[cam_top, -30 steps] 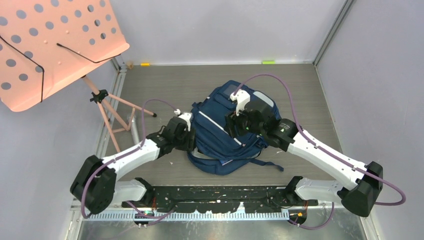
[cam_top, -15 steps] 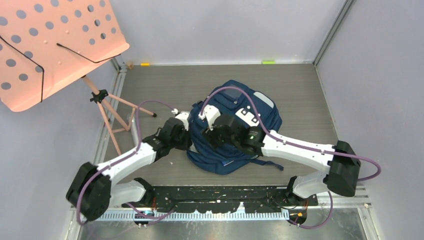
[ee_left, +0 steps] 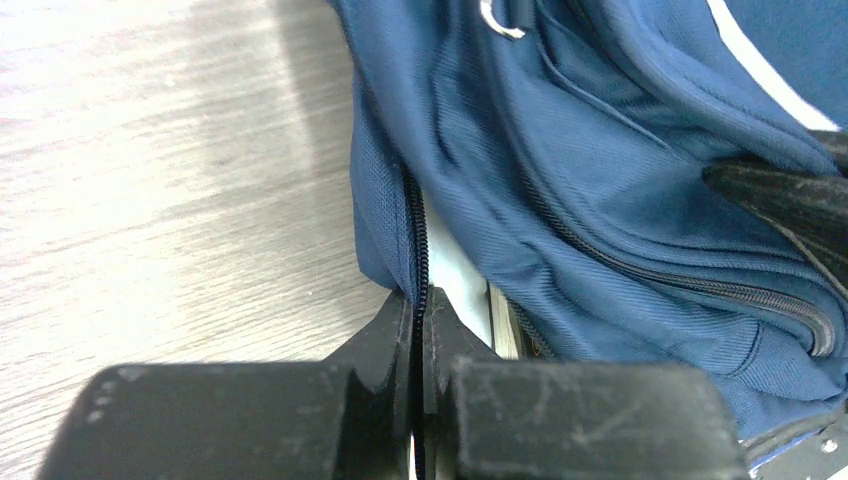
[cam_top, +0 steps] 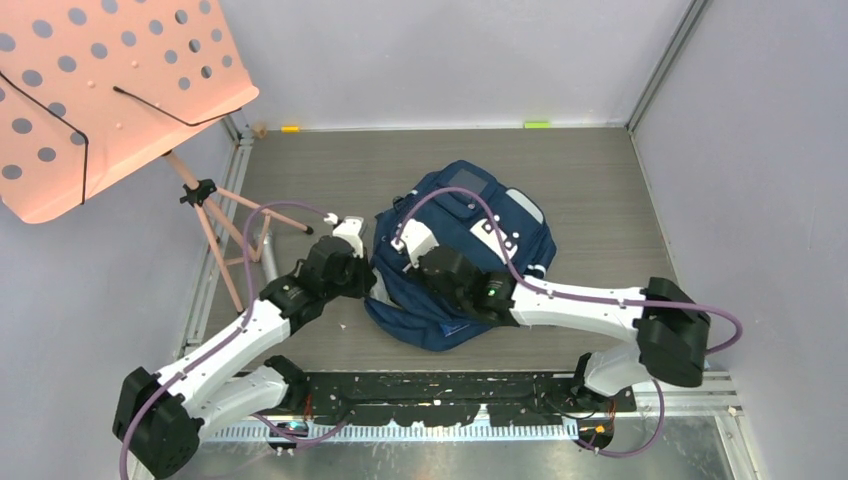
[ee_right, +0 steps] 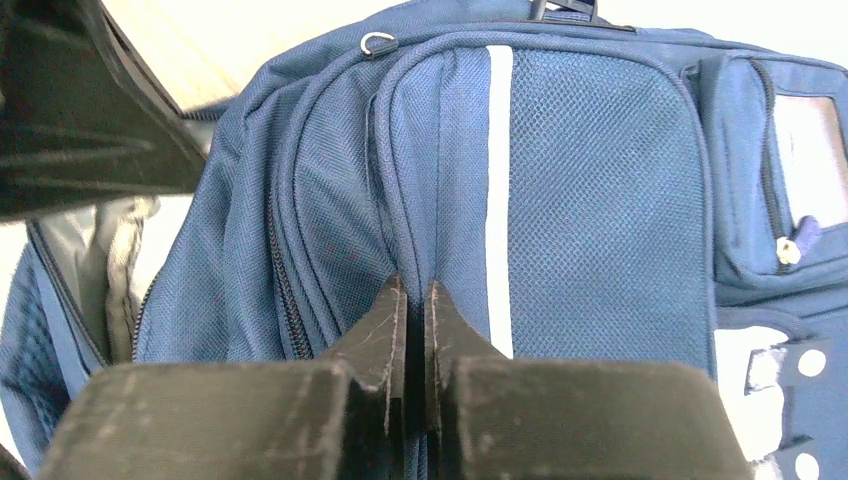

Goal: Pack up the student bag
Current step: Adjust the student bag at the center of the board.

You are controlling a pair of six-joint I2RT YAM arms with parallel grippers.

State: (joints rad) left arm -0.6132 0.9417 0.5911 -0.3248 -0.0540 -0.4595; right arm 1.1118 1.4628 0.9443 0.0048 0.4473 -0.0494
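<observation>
the student bag (cam_top: pixel 530 252) lies on the table (cam_top: pixel 610 190). left gripper (ee_left: pixel 415 306) is clenched on its open zipper edge (ee_left: pixel 412 225); right gripper (ee_right: pixel 414 300) pinches a fabric fold (ee_right: pixel 425 220) beside the white stripe (ee_right: pixel 497 200).

Navy student bag (cam_top: pixel 530 245) on grey table (cam_top: pixel 600 180)

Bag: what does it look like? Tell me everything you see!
The bag is a big navy backpack of woven cloth with white stripes, white snap patches, zip pockets and a metal ring. It lies slumped on the table, front up. One zip is open, showing a pale inside. The left gripper pinches that open zip edge; the right gripper pinches a fold beside a white stripe.
</observation>
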